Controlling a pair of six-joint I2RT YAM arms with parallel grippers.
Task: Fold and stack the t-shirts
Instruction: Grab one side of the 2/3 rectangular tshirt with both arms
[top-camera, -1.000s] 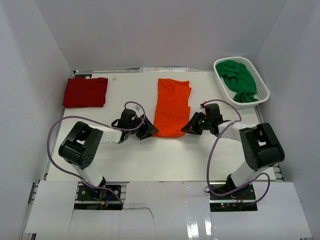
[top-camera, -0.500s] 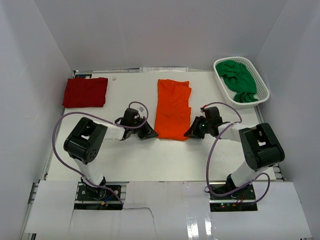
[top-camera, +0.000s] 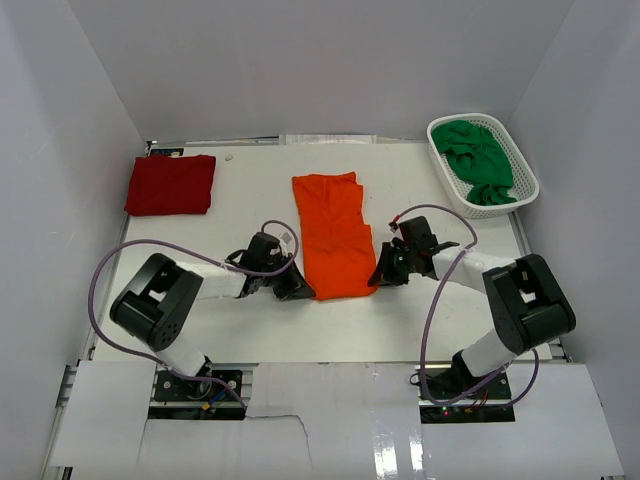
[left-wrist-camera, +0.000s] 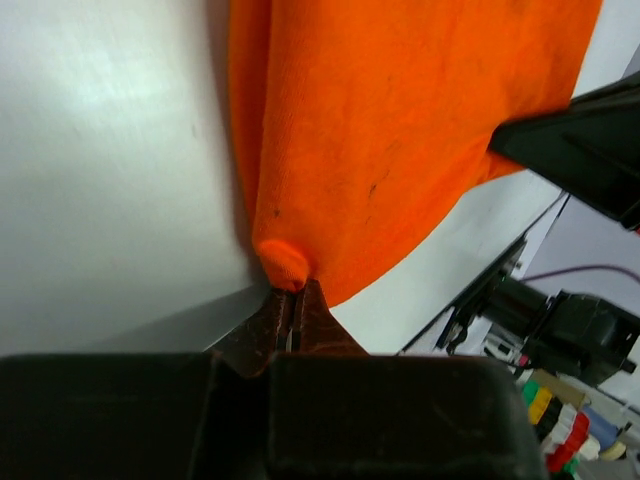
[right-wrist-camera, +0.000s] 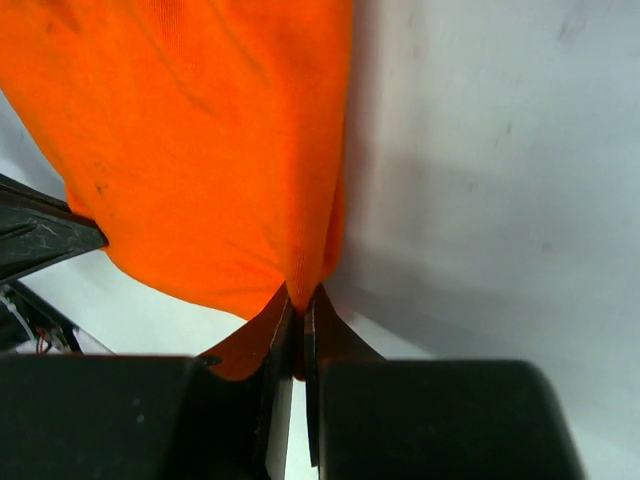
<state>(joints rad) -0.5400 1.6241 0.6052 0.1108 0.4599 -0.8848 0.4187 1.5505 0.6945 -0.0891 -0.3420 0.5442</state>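
The bright orange t-shirt (top-camera: 333, 233) lies as a long folded strip down the middle of the table. My left gripper (top-camera: 300, 289) is shut on its near left corner, with the cloth (left-wrist-camera: 400, 130) bunched at the fingertips (left-wrist-camera: 294, 295). My right gripper (top-camera: 380, 275) is shut on the near right corner, the orange fabric (right-wrist-camera: 200, 140) pinched between its fingertips (right-wrist-camera: 303, 300). A dark red t-shirt (top-camera: 171, 184) sits folded at the far left. A green t-shirt (top-camera: 478, 160) lies crumpled in the basket.
The white mesh basket (top-camera: 523, 170) stands at the far right corner. White walls close in the table on three sides. Purple cables loop beside both arms.
The left gripper has closed on the orange shirt's corner. Both grippers have moved toward the near edge and dragged the shirt with them, its strip now slanting slightly left.
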